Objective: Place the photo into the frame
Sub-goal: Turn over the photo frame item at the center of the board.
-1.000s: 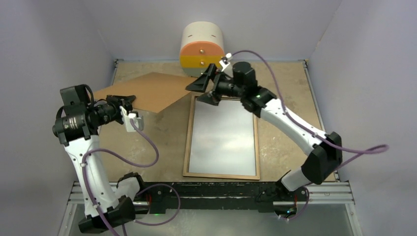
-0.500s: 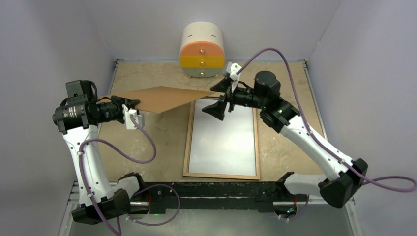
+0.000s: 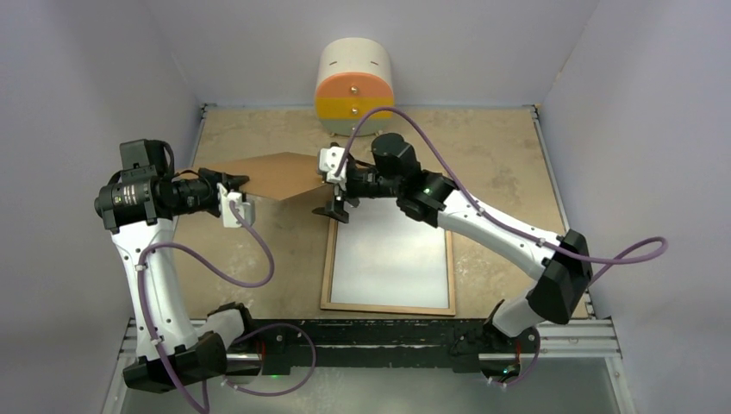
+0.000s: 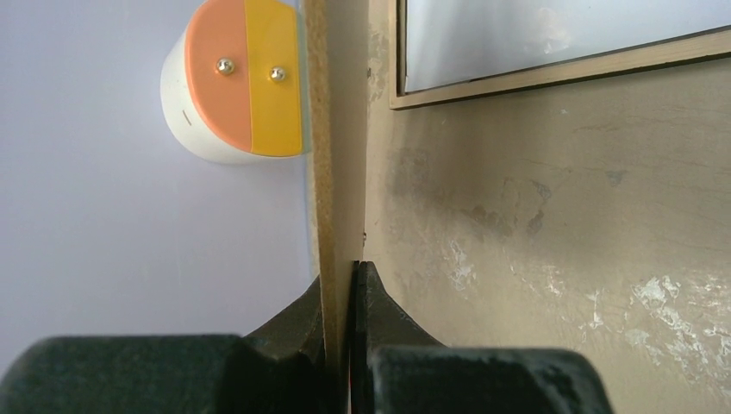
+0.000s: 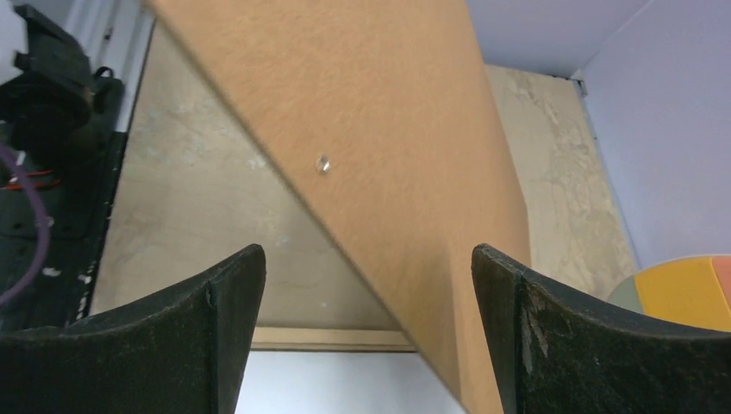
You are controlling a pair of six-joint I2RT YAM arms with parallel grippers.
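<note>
From the top camera I see the left gripper [image 3: 231, 184] pinched on the left end of the board [image 3: 267, 175]. The board is off the table [image 3: 500, 172] and slanted. Its right corner reaches over the far left corner of the frame [image 3: 388, 308]. The right gripper [image 3: 334, 188] sits at that corner with its jaws apart, one finger above and one below. The frame lies flat in front of the right arm, wood side up. The photo [image 3: 390, 254] lies inside it, white back up. A drawer unit [image 3: 353, 82] with orange and yellow fronts stands at the far wall.

On my left wrist feed the left gripper [image 4: 345, 276] is clamped on the board [image 4: 332, 155], seen edge-on, with a finger pressed to each face. Past it I can see the frame [image 4: 552, 76], the photo [image 4: 560, 30] within it, the table [image 4: 560, 216] and the drawer unit [image 4: 241, 82].

On my right wrist feed the right gripper [image 5: 366, 254] is spread wide. The board [image 5: 405, 129] runs down between the fingers [image 5: 215, 336]. I cannot tell whether either finger touches it. A small metal stud [image 5: 322, 163] shows on its brown face. Below are the frame [image 5: 328, 338] and a strip of the photo [image 5: 345, 384]. The drawer unit [image 5: 681, 293] is at the right edge.
</note>
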